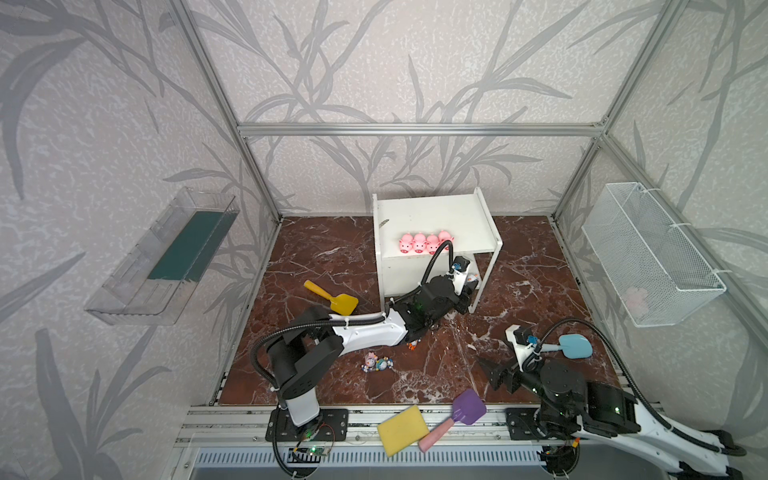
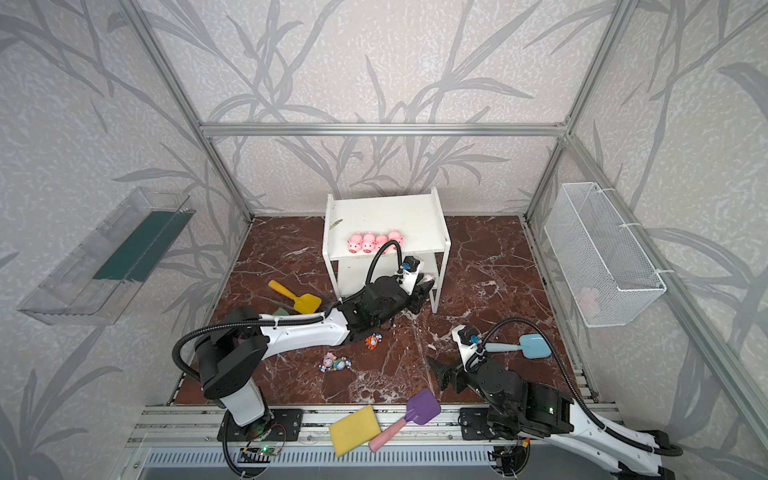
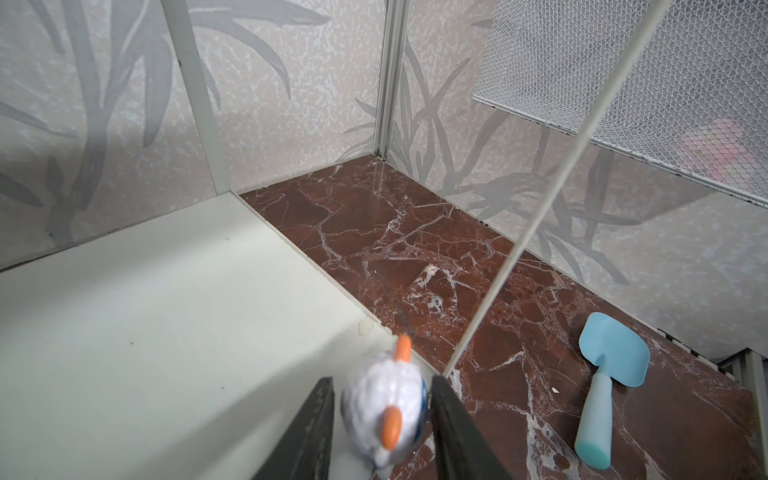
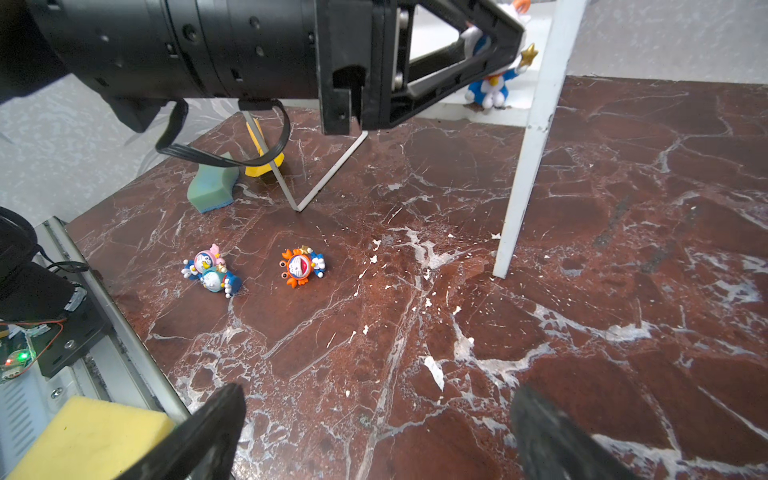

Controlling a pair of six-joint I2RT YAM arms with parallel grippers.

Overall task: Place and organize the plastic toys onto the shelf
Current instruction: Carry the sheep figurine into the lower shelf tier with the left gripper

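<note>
- The white-blue figure stands on the lower board of the shelf, near that board's front corner, with the left jaws on either side of its head.
- One jaw touches the figure and a sliver of board shows beside the other. I cannot tell whether the left jaws are pinching it or have let go.
- A thin shelf leg runs right beside one left jaw, so backing out probably calls for a straight pull along the jaws' own line.
- Four pigs sit in a row, touching, on the top board.
- The orange figure lies face-up on the surface. The pink figure and teal figure lie touching each other beside it. None shows a clear long axis.
- The right jaws are spread wide and hold nothing. They hover well above the surface and point toward these three, so the right arm looks better placed, with orange the nearest.
- No brand, label or writing can be read.
</note>
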